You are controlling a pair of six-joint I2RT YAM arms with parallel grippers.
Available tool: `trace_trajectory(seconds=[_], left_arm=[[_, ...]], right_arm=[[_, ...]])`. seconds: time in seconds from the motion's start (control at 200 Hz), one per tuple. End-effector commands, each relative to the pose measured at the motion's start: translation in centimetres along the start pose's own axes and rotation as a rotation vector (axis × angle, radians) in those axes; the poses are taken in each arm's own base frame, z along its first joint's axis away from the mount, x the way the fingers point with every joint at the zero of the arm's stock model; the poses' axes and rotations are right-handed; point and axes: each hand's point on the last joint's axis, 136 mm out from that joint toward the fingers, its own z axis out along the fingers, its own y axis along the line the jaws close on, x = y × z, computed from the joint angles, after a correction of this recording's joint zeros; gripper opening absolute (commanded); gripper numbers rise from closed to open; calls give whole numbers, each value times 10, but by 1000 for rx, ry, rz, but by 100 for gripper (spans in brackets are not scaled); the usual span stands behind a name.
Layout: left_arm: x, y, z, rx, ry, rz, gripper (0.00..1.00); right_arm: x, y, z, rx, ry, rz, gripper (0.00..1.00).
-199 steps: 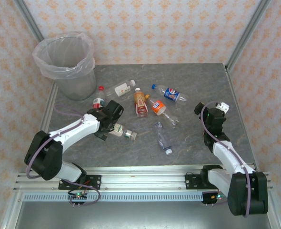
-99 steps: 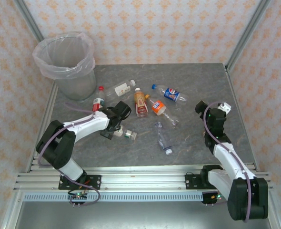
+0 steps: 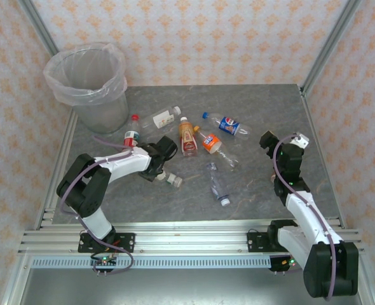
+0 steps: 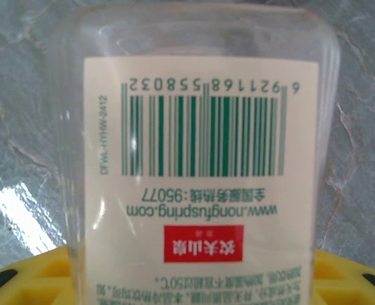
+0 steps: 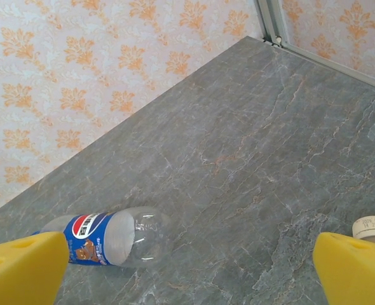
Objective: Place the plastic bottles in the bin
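Observation:
Several plastic bottles lie on the grey table (image 3: 264,105). My left gripper (image 3: 158,169) is down on a clear bottle with a white barcode label (image 3: 171,180). In the left wrist view that bottle (image 4: 200,159) sits between the yellow fingers (image 4: 28,279), which press its sides. My right gripper (image 3: 266,141) hovers open at the right, and its fingers (image 5: 22,267) have nothing between them. A blue-labelled bottle (image 5: 108,238) lies ahead of it on the left. The bin (image 3: 93,86), grey with a clear bag, stands at the back left.
Around the middle lie a red-capped bottle (image 3: 131,132), a clear white-labelled one (image 3: 163,116), a brown one (image 3: 187,136), an orange-labelled one (image 3: 208,141), the blue-labelled one (image 3: 229,124) and a crushed clear one (image 3: 218,184). Metal frame posts and patterned walls enclose the table.
My left gripper has slid right and down onto the white-labelled bottle and its jaws have closed in on it. The right arm has barely shifted.

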Motion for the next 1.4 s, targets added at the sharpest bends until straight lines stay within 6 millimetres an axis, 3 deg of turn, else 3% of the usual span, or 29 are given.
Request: trace_trajectory(seconds=[0.0,0.085,0.245,0.365,0.51,0.641,0.781,0.871,1.086,1.396], left_arm=[[-7,-19,-19,70,-16,83,38],[-12,-23,-26,95,-30,137,36],[-24,-28,-41,159,-76,188,37],[-33,-33,-56,216,-102,250,38],[-37,-55,-89,318,-101,422,40],[-61,-62,-120,329,-187,526,41],[-86,-75,-145,373,-196,564,42],[-103,-84,-157,411,-199,566,41],[-144,-106,-185,491,-249,557,42],[-227,-139,-262,559,-525,545,44]], right_arm=[[-21,17,-4,-59,-48,22,99],[-20,40,-7,-161,3,-27,99],[-23,63,-13,-239,47,-45,99],[-33,63,-14,-235,-1,64,99],[-44,63,-13,-241,-59,166,99],[-38,79,-11,-304,8,139,99],[-22,131,-23,-570,144,76,99],[-10,148,-30,-600,203,-2,99],[-9,167,-37,-624,213,-52,99],[-14,176,-48,-707,175,0,99]])
